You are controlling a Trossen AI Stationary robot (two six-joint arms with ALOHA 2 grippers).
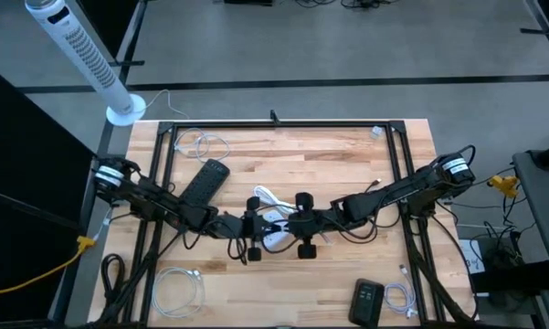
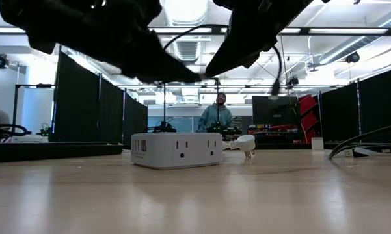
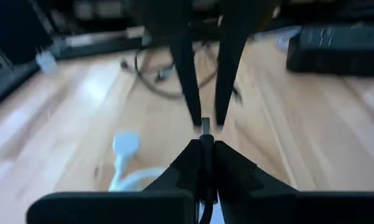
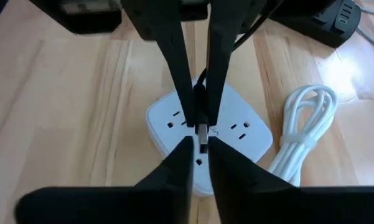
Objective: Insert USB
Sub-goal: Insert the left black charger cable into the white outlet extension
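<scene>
A USB plug, with a black body and a metal end [image 3: 205, 125], hangs over the white power cube [image 4: 249, 134], which rests flat on the table's middle [image 2: 177, 149]. My left gripper [image 3: 205, 144] comes from the table's left and is shut on the plug. My right gripper [image 4: 200, 144] comes from the table's right and meets it tip to tip [image 1: 283, 223]. Its fingers stand narrowly open on either side of the plug's metal end, with a thin gap showing on each side. My left gripper pinches the USB plug's black body [image 4: 199, 99] between its two fingers, just behind the metal end. The fingers come from the table's left, slanting a little down, and lie along the plug. The metal end sticks out past the fingertips, clear above the cube.
A bundled white cable [image 4: 305, 124] lies beside the cube. A black remote-like bar [image 1: 205, 181] lies at the left middle, and a black box [image 1: 367, 300] near the front right. White cable coils [image 1: 178, 288] lie at the front left. A person [image 2: 216, 116] stands beyond the table.
</scene>
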